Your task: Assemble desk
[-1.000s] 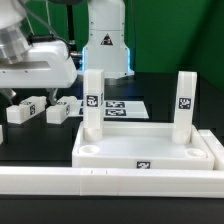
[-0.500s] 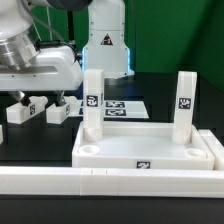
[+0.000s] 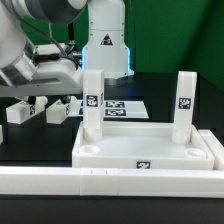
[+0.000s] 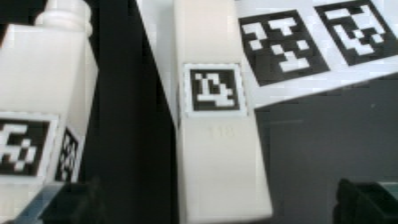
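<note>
Rimmed white plastic tabletop [image 3: 145, 150] lies on the black bench [image 3: 35, 140], block legs [image 3: 92, 102] [image 3: 186, 100] upright in its far sockets. Beside the tabletop, the hand [image 4: 210, 203] is spread astride a loose tagged leg [image 4: 214, 100], gaps either side.

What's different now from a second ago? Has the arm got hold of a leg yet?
Not yet. The gripper shifted toward the exterior view's right above the loose legs and now hangs over one lying leg, jaws open, nothing taken hold of. Unchanged: the loose legs, the tabletop with its two upright legs, and the marker board.
</note>
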Controlling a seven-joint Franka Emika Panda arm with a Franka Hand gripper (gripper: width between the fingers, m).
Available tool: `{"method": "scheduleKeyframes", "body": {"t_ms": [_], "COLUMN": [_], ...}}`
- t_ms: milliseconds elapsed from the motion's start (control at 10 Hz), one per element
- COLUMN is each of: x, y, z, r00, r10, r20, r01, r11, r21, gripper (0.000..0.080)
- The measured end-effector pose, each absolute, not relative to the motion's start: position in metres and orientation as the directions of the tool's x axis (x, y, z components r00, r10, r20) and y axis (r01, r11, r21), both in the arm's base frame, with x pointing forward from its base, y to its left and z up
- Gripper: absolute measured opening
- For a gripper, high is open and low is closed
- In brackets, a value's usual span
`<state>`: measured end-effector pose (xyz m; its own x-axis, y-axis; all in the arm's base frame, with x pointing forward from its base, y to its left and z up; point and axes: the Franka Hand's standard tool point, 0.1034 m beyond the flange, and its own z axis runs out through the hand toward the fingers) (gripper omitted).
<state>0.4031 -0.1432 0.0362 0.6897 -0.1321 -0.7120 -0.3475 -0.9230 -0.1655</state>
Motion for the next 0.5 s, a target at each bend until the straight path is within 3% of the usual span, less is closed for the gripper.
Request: {"method": "scheduleKeyframes", "body": {"t_ms": [400, 500], "x": [0.4042, 0.4031], "y": [-0.1427, -0.1411], "z": [0.0339, 0.0346], "r00": [0.695, 0.679], "r10": [-0.133, -0.153], "r20": [-0.706, -0.718], "r01": [-0.342, -0.361], "r11": [-0.926, -0.921], "r21": [-0.162, -0.146], "gripper": [0.0648, 0.0648]}}
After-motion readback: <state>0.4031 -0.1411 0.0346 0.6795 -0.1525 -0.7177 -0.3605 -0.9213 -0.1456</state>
